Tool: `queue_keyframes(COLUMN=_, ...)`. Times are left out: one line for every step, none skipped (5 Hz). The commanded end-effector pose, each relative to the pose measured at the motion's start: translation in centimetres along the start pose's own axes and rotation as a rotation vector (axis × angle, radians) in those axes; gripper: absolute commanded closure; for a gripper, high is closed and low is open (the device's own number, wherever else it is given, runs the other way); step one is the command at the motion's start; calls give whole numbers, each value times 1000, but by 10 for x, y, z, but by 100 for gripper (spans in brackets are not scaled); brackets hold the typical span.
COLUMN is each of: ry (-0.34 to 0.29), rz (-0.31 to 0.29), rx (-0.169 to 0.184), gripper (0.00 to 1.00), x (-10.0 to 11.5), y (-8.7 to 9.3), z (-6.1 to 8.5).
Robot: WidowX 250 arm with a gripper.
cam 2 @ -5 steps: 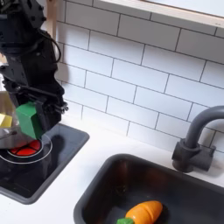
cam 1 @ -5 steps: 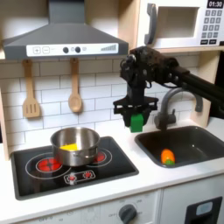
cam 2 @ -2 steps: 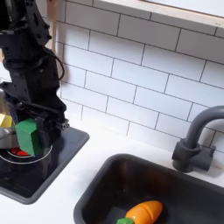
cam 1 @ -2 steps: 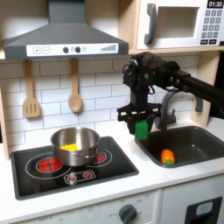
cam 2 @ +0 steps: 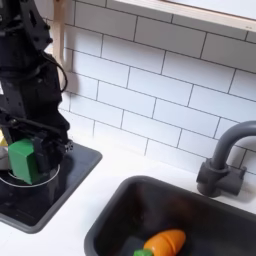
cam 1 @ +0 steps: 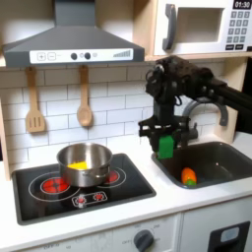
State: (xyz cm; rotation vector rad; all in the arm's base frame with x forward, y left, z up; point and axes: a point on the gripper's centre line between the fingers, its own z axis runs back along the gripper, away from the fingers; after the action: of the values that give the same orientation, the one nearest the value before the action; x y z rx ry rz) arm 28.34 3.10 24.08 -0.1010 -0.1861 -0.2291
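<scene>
The gripper (cam 1: 165,140) is shut on a green block (cam 1: 165,148) and hangs above the counter between the stove (cam 1: 59,193) and the sink (cam 1: 228,156), close to the sink's left edge in the first exterior view. In the second exterior view the gripper (cam 2: 25,150) and the green block (cam 2: 21,161) sit low at the left, over the stove's (cam 2: 35,205) right side. An orange carrot (cam 1: 188,176) lies in the sink basin and shows at the bottom of the second exterior view as well, carrot (cam 2: 163,242).
A steel pot (cam 1: 85,163) with something yellow (cam 1: 75,164) inside stands on the stove. A grey faucet (cam 1: 189,120) (cam 2: 222,165) rises behind the sink. A spatula (cam 1: 34,102) and a wooden spoon (cam 1: 85,98) hang on the tiled wall; a microwave (cam 1: 202,27) sits above.
The gripper, still shut on the green block, has moved right and slightly down in the first exterior view. In the second exterior view it has shifted left and lower.
</scene>
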Motion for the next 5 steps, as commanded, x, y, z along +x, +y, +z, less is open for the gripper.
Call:
queue_keyframes(ry=-10, rz=4, rx=9, gripper=100, x=-19, y=-10, z=12)
queue_keyframes(ry=0, rz=1, rx=5, gripper=100, x=-24, y=-12, z=12)
queue_keyframes(ry=3, rz=4, rx=5, gripper=100, x=-25, y=-12, z=11)
queue_keyframes(ry=3, rz=4, rx=15, gripper=100, x=-20, y=-11, z=6)
queue_keyframes(ry=-27, rz=-8, rx=20, gripper=100, x=-9, y=-11, z=0)
